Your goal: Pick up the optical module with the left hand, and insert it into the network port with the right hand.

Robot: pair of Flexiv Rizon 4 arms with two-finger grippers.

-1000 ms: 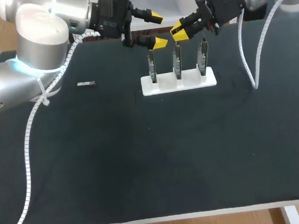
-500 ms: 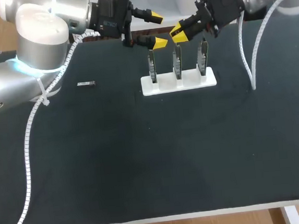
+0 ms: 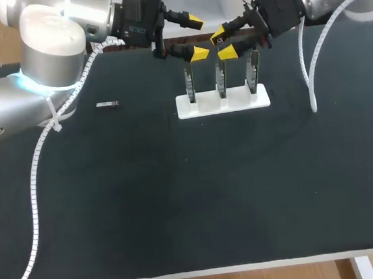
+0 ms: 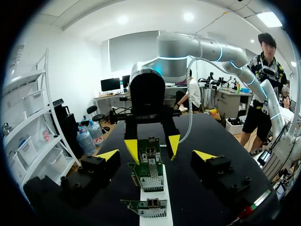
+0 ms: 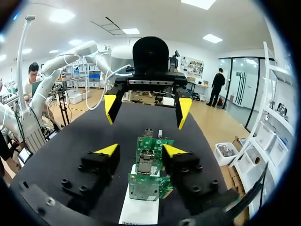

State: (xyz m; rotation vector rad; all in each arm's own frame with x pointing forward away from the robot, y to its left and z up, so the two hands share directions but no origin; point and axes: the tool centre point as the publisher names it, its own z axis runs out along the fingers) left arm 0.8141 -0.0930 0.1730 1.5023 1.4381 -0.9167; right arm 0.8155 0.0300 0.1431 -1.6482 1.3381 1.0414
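Most of the task looks done already. At the far edge of the broad black surface (image 3: 178, 199) stands the white holder (image 3: 222, 102) with its three upright circuit boards (image 3: 221, 78), and both grippers hang over it, the right one close to the optical module. The left gripper (image 3: 196, 37) hovers above the leftmost board with its fingers spread wide and nothing between them. The right gripper (image 3: 222, 43) faces it from the other side, its fingers also apart and carrying nothing. The optical module (image 3: 107, 104) stands in the port on top of the middle board, by the right gripper's fingers; the small sliver flat on the surface well to the left of the holder is another piece. So little is left to do: the module has been lifted, passed over and put into the network port (image 5: 146, 157), and at most the right gripper must give it a last push. The head view shows the small sliver; the right wrist view also takes it in, beyond the boards. The wrist views show what the head view cannot: the boards face-on in a row, with the grippers facing each other across them. The right wrist view shows the nearest board, with its metal port, between that gripper's open fingers; whether a finger touches it I cannot tell.
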